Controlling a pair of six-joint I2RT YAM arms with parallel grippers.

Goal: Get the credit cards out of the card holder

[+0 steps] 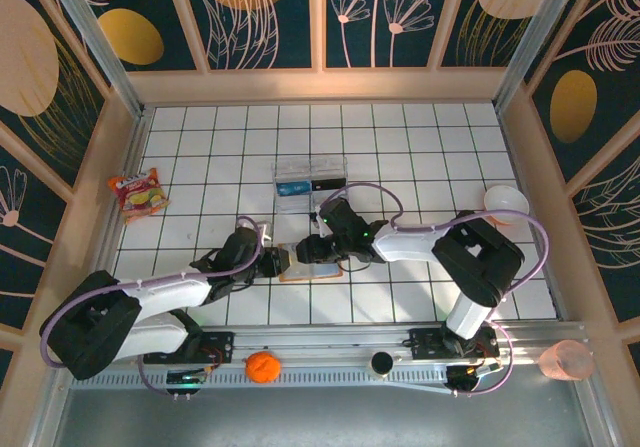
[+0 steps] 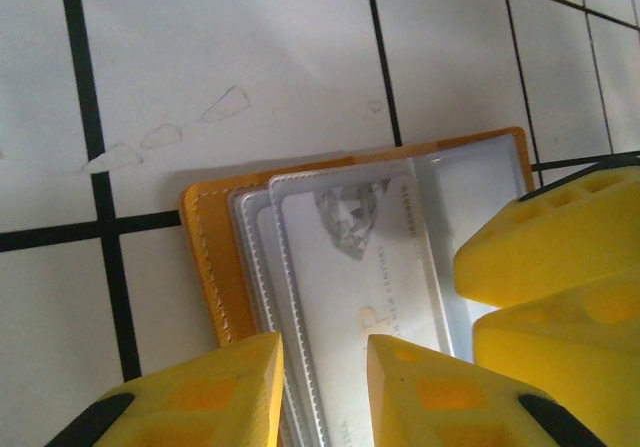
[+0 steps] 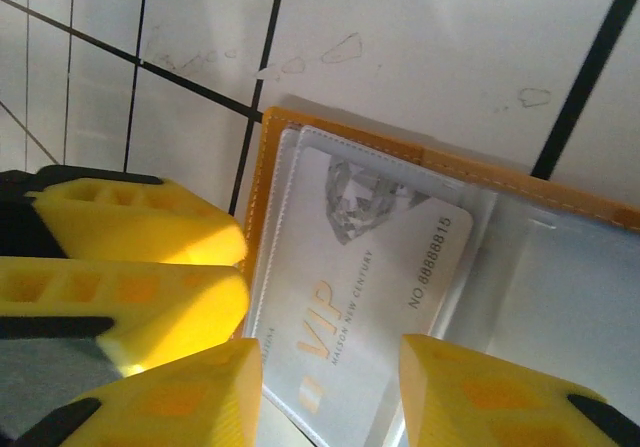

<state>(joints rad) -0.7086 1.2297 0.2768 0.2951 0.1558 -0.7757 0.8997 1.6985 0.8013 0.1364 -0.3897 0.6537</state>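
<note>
Yellow fingers of my left end effector sit closest, spread apart and gripping nothing. Between them I see the card holder. It is orange and lies open and flat near the middle of the white tiled desk. A silver card with gold VIP letters sits in its pale pockets. My right end effector is open too, over the same card, crowding just beside my left one. Farther off are a clear box, a snack bag, a white bowl and an orange fruit.
</note>
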